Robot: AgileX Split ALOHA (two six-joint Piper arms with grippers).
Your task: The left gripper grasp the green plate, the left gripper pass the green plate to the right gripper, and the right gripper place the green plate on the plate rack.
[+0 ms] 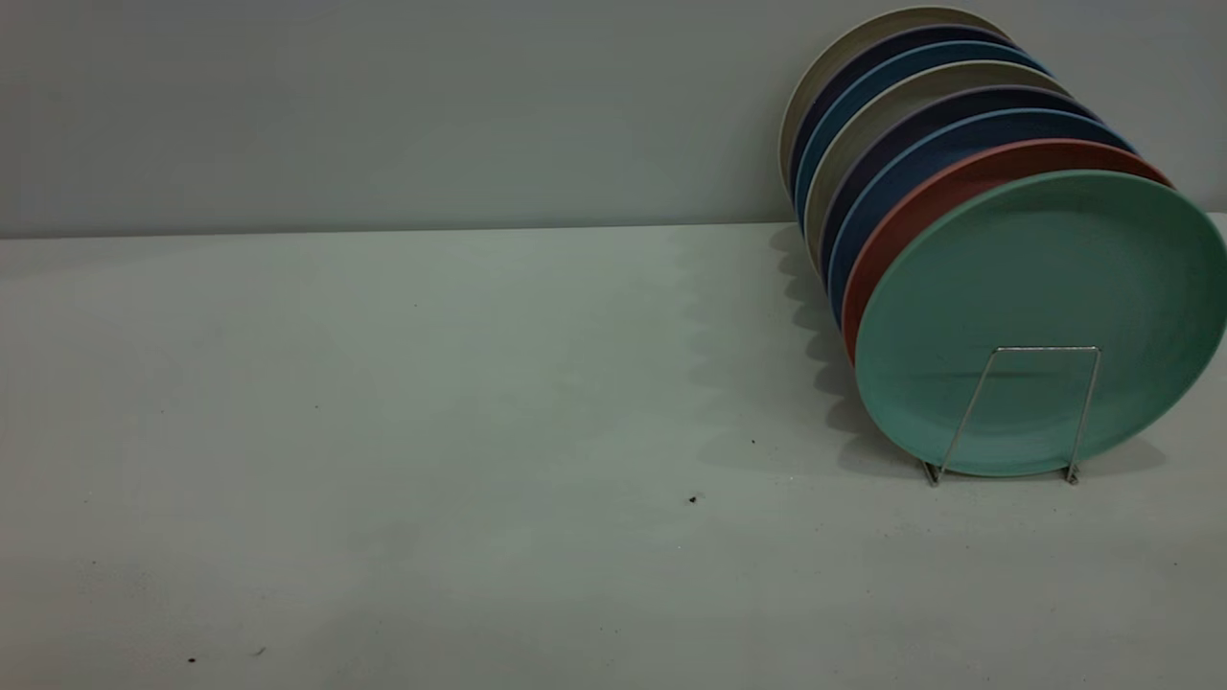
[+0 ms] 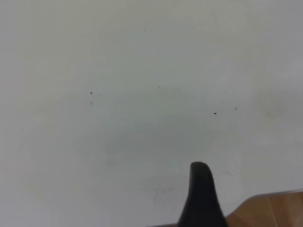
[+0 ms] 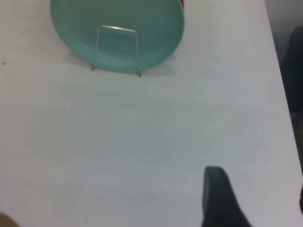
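Note:
The green plate stands upright at the front of the plate rack, behind the front wire loop, at the right of the table. It also shows in the right wrist view, with the rack's loop in front of it. Neither gripper shows in the exterior view. Only a black tip of my left gripper shows, over bare table. Only a black tip of my right gripper shows, over the table some way in front of the rack. Neither holds anything that I can see.
Behind the green plate stand a salmon-pink plate, blue plates and beige plates in one row. The table's edge runs along one side in the right wrist view. A brown floor corner shows past the table's edge in the left wrist view.

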